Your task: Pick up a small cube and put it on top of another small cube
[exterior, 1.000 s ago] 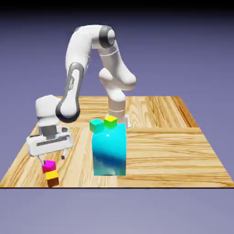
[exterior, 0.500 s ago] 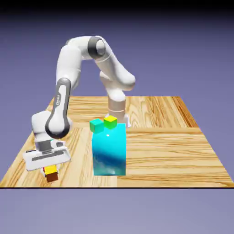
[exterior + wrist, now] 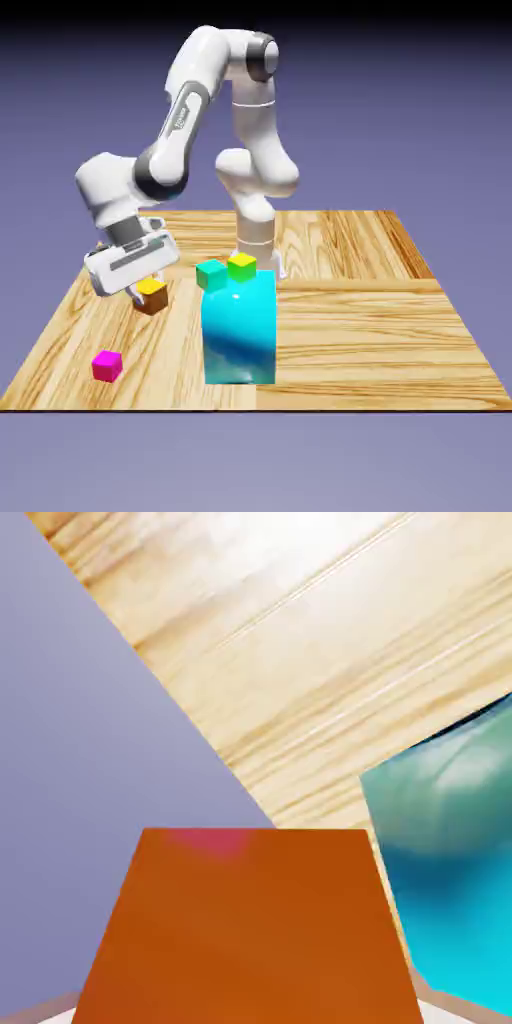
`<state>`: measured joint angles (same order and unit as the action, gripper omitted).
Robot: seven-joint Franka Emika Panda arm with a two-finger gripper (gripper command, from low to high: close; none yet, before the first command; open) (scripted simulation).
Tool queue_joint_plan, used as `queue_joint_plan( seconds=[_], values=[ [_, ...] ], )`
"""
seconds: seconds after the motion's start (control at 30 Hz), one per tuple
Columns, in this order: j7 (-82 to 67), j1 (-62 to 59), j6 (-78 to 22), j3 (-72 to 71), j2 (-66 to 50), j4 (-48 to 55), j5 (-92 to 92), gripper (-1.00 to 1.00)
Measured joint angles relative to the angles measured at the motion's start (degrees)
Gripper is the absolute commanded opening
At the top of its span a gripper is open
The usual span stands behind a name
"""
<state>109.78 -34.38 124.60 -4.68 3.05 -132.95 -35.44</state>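
In the exterior view my gripper (image 3: pixel 147 286) hangs above the table's left part, shut on the small cube (image 3: pixel 153 300), which has a yellow top and orange-brown sides and is lifted off the wood. The hand view shows the small cube (image 3: pixel 245 932) as a large orange face between the fingers, which it almost hides. A magenta cube (image 3: pixel 107 366) lies on the table near the front left edge. The tall cyan block (image 3: pixel 240 330) stands right of my gripper, with a teal cube (image 3: pixel 211 274) and a yellow-green cube (image 3: pixel 242 266) on its top.
The wooden table (image 3: pixel 360 320) stretches to the right of the cyan block. In the hand view the cyan block (image 3: pixel 450 852) fills the right side, and the table's edge (image 3: pixel 180 712) runs diagonally against the backdrop. The robot's base (image 3: pixel 255 235) stands behind the block.
The gripper dropped onto the yellow-topped cube just in front of the magenta cube at the front left, then rose up and back holding the yellow-topped cube. The magenta cube still lies on the table.
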Motion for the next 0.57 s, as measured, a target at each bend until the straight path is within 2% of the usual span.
queue_joint_plan(
  seconds=[0.3,0.47,0.5,0.57],
  values=[
    [-5.93,6.34,-19.11,5.02,17.24,-5.1,9.0,-1.0],
    [-8.21,8.12,-9.16,2.94,14.24,-11.88,5.61,-1.0],
    [-8.26,8.17,-8.92,2.89,14.16,-12.04,5.53,1.0],
    [-8.22,8.17,-8.98,2.89,14.16,-12.04,5.64,1.0]
  ],
)
